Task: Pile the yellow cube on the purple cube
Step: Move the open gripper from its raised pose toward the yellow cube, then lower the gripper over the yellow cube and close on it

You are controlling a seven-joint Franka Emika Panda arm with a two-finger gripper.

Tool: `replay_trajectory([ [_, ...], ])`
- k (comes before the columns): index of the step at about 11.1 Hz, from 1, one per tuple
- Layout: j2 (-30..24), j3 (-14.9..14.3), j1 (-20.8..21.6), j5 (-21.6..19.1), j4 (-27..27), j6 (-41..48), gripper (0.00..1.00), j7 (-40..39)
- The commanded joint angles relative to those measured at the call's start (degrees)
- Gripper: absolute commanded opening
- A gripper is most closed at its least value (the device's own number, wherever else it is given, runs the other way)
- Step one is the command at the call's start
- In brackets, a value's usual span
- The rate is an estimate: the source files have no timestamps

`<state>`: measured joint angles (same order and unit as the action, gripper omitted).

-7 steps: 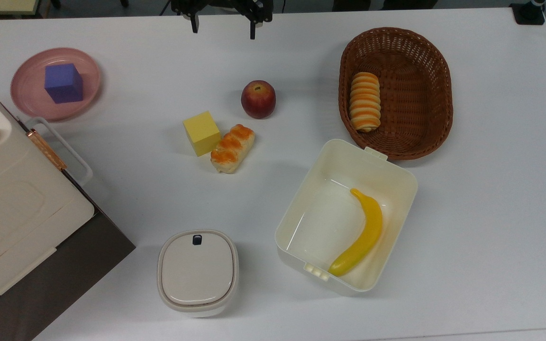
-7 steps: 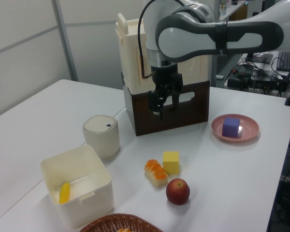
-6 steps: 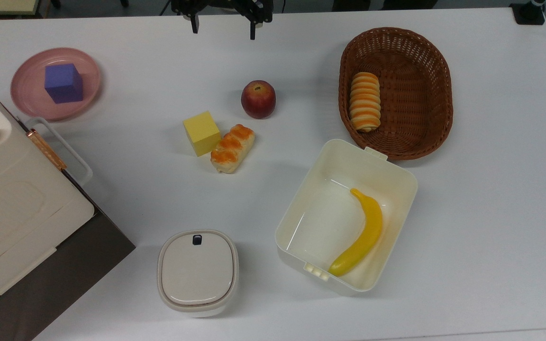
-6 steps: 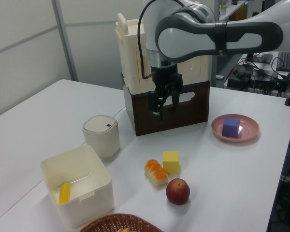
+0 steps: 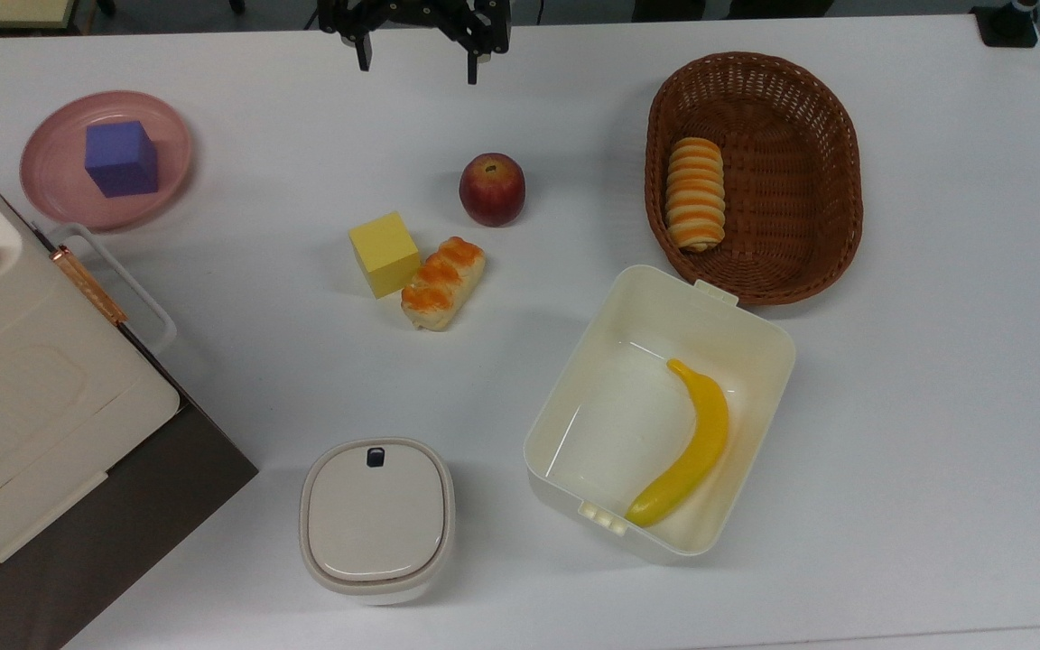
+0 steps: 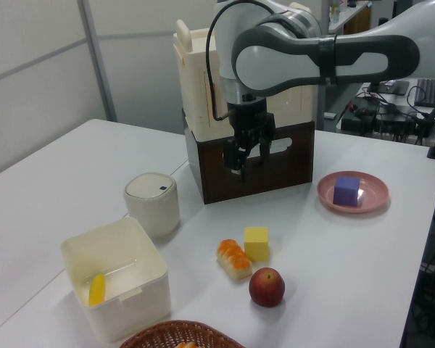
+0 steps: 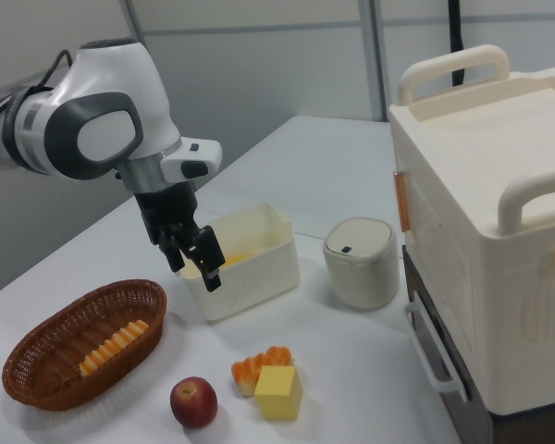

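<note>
Top view: bread roll [image 5: 443, 283] touches yellow cube [image 5: 384, 254]; jaws spread, empty.

Bright, even overhead light on the white table [image 5: 935, 406]; soft faint shadows, no blur.

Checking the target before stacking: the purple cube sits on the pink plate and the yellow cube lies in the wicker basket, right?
Not quite. The purple cube is on the pink plate, but the yellow cube lies on the table beside a bread roll, as the top view shows.
</note>
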<state>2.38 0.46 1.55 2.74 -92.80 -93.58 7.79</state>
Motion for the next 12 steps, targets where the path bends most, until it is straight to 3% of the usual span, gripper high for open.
replay_trajectory([
  [1, -0.5, -0.6, -0.3, 0.3, -0.6, -0.6, 1.00, -2.0],
  [7, 1.0, -0.6, -2.3, 0.2, -1.1, -1.9, 1.00, -24.2],
  [9, 1.1, -0.7, -2.3, 0.4, -2.9, -1.9, 1.00, -31.7],
  [12, 1.1, -0.7, -2.2, 2.1, -8.9, -6.6, 1.00, -35.3],
])
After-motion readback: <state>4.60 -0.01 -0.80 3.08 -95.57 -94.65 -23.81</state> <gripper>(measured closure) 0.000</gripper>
